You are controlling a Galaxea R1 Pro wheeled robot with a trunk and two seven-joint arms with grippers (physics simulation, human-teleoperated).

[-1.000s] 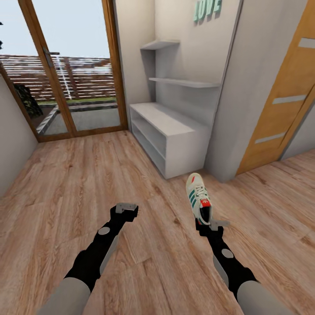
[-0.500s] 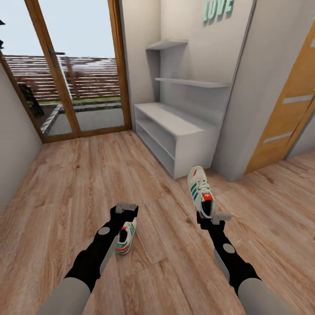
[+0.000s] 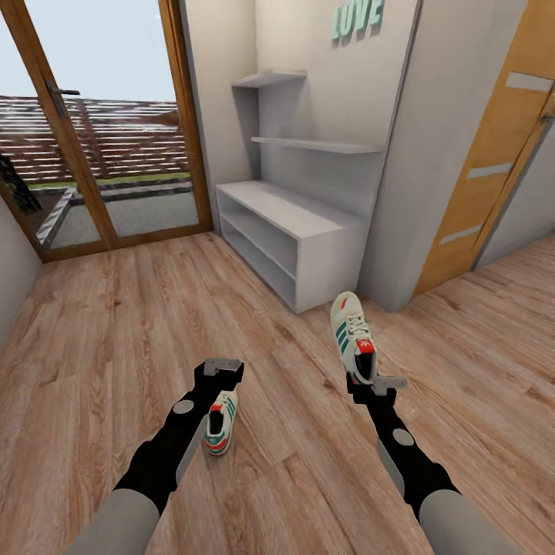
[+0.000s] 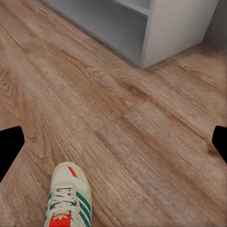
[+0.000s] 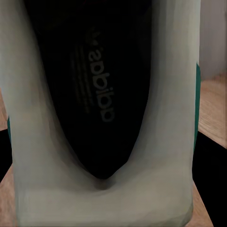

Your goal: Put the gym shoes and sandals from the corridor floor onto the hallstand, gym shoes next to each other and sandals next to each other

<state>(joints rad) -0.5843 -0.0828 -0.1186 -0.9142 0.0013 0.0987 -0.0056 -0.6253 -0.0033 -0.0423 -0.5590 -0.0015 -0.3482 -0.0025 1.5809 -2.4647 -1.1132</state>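
With the right claw [image 3: 368, 383] holding one gym shoe [image 3: 352, 336] by its heel and the left claw [image 3: 223, 368] wide over the other gym shoe [image 3: 220, 422], the robot should carry the held shoe level toward the hallstand [image 3: 297, 231] at twelve o'clock.

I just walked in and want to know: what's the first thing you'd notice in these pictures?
A white sneaker with green stripes sticks up from the right pincer, which grips it by the heel in front of the grey shoe rack. Its twin, the other sneaker, lies on the wooden floor just under the open left pincer. Green letters spelling LOVE hang on the wall above the rack.
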